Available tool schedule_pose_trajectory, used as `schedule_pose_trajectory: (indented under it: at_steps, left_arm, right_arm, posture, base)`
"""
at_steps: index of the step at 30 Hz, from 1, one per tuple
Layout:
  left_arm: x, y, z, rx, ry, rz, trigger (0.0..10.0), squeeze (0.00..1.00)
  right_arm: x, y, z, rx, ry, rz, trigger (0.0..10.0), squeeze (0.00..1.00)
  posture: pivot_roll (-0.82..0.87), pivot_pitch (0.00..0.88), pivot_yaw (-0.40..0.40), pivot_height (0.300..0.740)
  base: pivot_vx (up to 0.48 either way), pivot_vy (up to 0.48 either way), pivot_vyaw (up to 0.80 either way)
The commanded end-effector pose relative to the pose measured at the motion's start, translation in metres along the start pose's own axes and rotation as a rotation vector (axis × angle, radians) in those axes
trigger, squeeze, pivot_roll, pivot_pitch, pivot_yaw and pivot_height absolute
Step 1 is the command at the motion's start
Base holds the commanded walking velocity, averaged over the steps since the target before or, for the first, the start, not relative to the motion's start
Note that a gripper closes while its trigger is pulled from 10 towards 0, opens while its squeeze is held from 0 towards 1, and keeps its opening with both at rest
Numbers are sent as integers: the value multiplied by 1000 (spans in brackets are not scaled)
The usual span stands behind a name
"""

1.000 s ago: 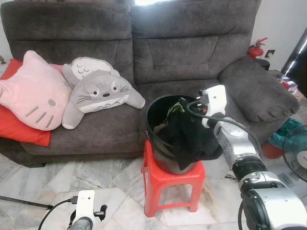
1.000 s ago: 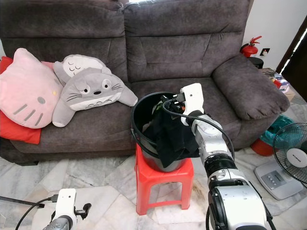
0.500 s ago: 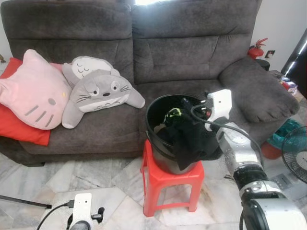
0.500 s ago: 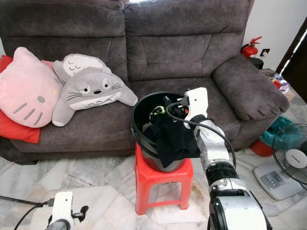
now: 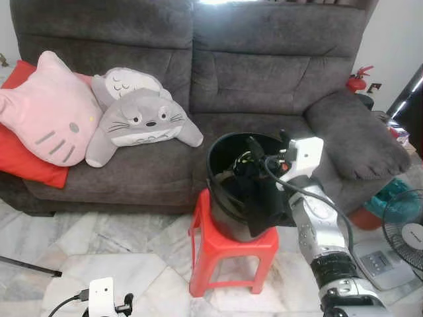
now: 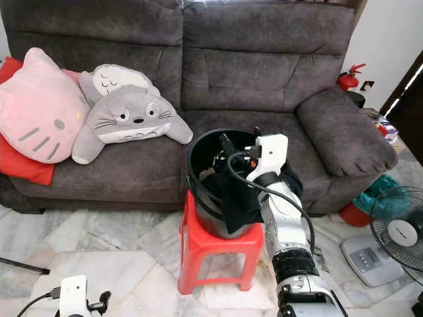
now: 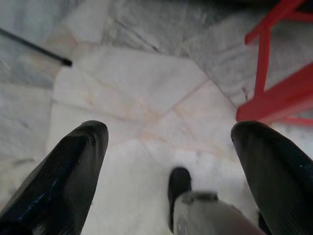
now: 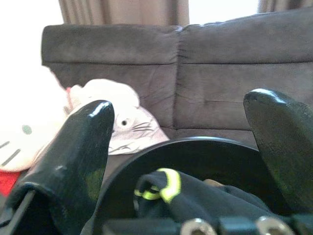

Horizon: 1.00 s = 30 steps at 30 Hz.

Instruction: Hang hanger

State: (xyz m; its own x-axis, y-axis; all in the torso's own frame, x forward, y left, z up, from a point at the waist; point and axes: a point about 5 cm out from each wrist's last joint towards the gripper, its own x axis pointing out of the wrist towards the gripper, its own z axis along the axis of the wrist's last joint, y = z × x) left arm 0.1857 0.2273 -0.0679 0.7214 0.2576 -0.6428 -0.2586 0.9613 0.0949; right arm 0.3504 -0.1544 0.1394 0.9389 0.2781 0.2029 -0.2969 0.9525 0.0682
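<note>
A black bucket [image 5: 221, 198] full of dark clothes stands on a red plastic stool [image 5: 225, 247] in front of the sofa. A black garment [image 5: 261, 205] hangs over the bucket's near rim. My right gripper [image 5: 268, 148] hovers just above the clothes at the bucket's right side, open, with nothing between its fingers. In the right wrist view the two fingers [image 8: 73, 166] stand wide apart over a dark garment with yellow-green trim [image 8: 164, 183]. My left gripper [image 7: 168, 132] hangs idle and open above the marble floor, left of the stool.
A grey sofa [image 5: 277, 66] behind the bucket carries a pink cushion [image 5: 49, 112] and grey plush toys [image 5: 149, 119]. A fan [image 5: 406, 231] and a scale [image 5: 377, 244] stand at the right. A thin black rod [image 5: 26, 265] lies on the floor at the left.
The whole view has shifted with the camera. My right gripper has drawn back slightly toward the bucket's near right rim. The left arm sits lower in view.
</note>
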Motion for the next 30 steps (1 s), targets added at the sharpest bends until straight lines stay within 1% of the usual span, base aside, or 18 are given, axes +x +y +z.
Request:
schedule_pose_trajectory:
  at_steps: [1, 2, 3, 6, 10, 12, 14, 18, 24, 27, 29, 30]
  left_arm:
    - [2, -2, 3, 3, 6, -14, 10000, 0]
    - [3, -4, 6, 19, 2, -24, 10000, 0]
    - [5, -6, 11, 33, -3, -39, 10000, 0]
    - [9, -13, 20, 58, -12, -71, 10000, 0]
    - [12, -20, 30, 66, -29, -92, 10000, 0]
    - [13, -19, 31, 64, -32, -91, 10000, 0]
    - [13, -18, 31, 55, -35, -83, 10000, 0]
    - [12, -17, 29, 49, -31, -76, 10000, 0]
    - [10, -16, 22, 44, -17, -70, 10000, 0]
    - [9, -15, 20, 33, -6, -66, 10000, 0]
    - [10, -16, 21, 31, -6, -68, 10000, 0]
    - [10, -16, 21, 31, -5, -70, 10000, 0]
  right_arm:
    - [-4, -9, 4, -11, -22, -42, 10000, 0]
    - [-4, -11, 8, -9, -34, -56, 10000, 0]
    - [-6, -16, 12, -13, -48, -78, 10000, 0]
    - [-13, -24, 18, -19, -67, -126, 10000, 0]
    - [-23, -31, 17, -22, -63, -172, 10000, 0]
    - [-23, -30, 14, -22, -55, -174, 10000, 0]
    - [-23, -26, 11, -20, -40, -159, 10000, 0]
    - [-23, -22, 10, -18, -30, -142, 10000, 0]
    - [-23, -22, 11, -20, -21, -147, 10000, 0]
    - [-24, -21, 9, -21, -11, -154, 10000, 0]
    - [-27, -22, 8, -39, -2, -161, 10000, 0]
    - [-29, -23, 7, -69, 12, -169, 10000, 0]
  posture:
    - [-32, 0, -26, 716]
    - [-78, 0, 7, 716]
    - [-110, 0, 22, 716]
    - [-127, 0, 34, 716]
    - [-134, 0, 38, 716]
    - [-129, 0, 28, 716]
    - [-122, 0, 13, 716]
    - [-118, 0, 9, 716]
    - [-115, 0, 11, 716]
    - [-111, 0, 6, 716]
    - [-113, 0, 2, 716]
    - [-116, 0, 0, 716]
  base:
    - [0, 0, 0]
    - [0, 0, 0]
    - [0, -262, 0]
    - [0, -288, 0]
    - [0, -293, 0]
    - [0, -291, 0]
    - [0, -289, 0]
    - [0, -285, 0]
    - [0, -277, 0]
    - [0, 0, 0]
    - [0, 0, 0]
    - [0, 0, 0]
